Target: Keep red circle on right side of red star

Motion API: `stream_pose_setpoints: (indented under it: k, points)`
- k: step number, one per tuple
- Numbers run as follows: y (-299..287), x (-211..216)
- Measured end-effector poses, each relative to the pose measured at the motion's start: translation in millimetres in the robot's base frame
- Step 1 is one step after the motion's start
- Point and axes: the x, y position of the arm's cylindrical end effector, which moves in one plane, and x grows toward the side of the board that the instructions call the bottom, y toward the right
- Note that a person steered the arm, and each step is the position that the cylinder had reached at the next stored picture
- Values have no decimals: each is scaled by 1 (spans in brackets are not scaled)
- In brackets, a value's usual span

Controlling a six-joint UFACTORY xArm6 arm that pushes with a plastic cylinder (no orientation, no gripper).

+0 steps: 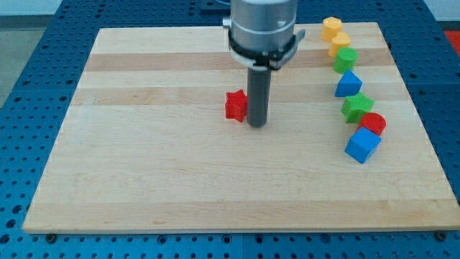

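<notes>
The red star (234, 105) lies near the middle of the wooden board (144, 173). My tip (257, 124) stands right beside the star's right edge, touching or nearly touching it. The red circle (374, 123) lies far to the view's right, in a column of blocks, wedged between a green star (356, 107) above it and a blue cube (361, 146) below it.
The column of blocks along the board's right side also holds a yellow block (331, 27) at the top, another yellow block (338, 42), a green block (346, 59) and a blue block (348, 85). A blue pegboard surrounds the board.
</notes>
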Motion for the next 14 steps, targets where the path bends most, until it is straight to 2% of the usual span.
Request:
stream_pose_setpoints:
  k: [1,2,3,4,5,6,7,8,9,10,11,12,13,14]
  points:
    - [-48,-42]
    - [-37,-20]
    - [-27,61]
    - [55,135]
    - [160,149]
    - [230,135]
    - [215,79]
    - [120,40]
    - [98,68]
    - [137,81]
    - [83,80]
    - [73,159]
    - [144,188]
    - [183,164]
